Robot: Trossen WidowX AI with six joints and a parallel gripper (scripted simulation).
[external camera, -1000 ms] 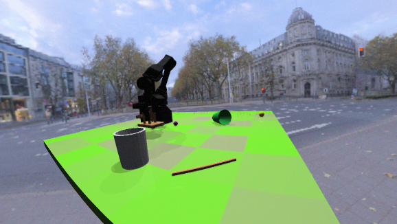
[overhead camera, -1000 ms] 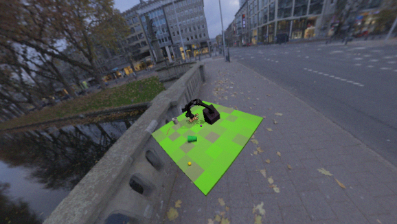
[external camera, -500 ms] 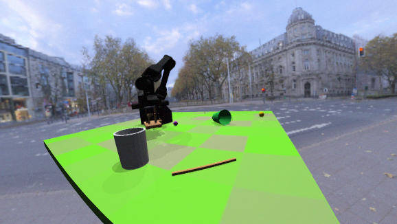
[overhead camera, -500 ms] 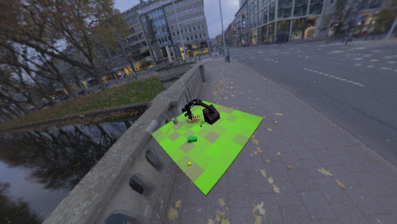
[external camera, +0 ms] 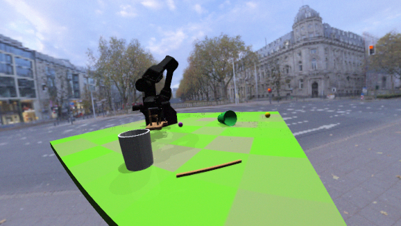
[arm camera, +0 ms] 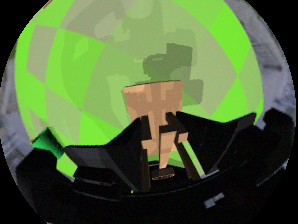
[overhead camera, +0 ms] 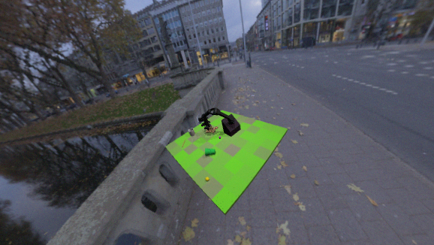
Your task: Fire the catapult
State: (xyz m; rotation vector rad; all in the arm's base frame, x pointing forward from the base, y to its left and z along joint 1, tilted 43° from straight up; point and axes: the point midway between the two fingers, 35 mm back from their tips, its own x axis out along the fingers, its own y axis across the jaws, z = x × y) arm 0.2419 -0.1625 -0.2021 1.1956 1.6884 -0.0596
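Note:
The wooden catapult (overhead camera: pixel 211 130) (external camera: pixel 155 127) (arm camera: pixel 152 100) stands near the arm's base, with its flat board, uprights and throwing arm showing in the wrist view. My gripper (overhead camera: pixel 206 126) (external camera: pixel 153 107) (arm camera: pixel 158 117) is shut on the catapult's upright frame from both sides. The mug (overhead camera: pixel 191 131) (external camera: pixel 136 152) stands upright, grey in this light with a pale rim. A small purple ball (overhead camera: pixel 219 137) (external camera: pixel 180 124) lies on the mat beside the catapult. A yellow ball (overhead camera: pixel 207 179) (external camera: pixel 267 115) lies far off. No ball shows on the catapult.
A green cup (overhead camera: pixel 210 151) (external camera: pixel 227 118) (arm camera: pixel 48 143) lies on its side between the two balls. A thin wooden stick (overhead camera: pixel 184 143) (external camera: pixel 209 168) lies near the mug. The green checked mat (overhead camera: pixel 240 176) (external camera: pixel 173 201) (arm camera: pixel 92 65) has edges beyond the mug and the yellow ball.

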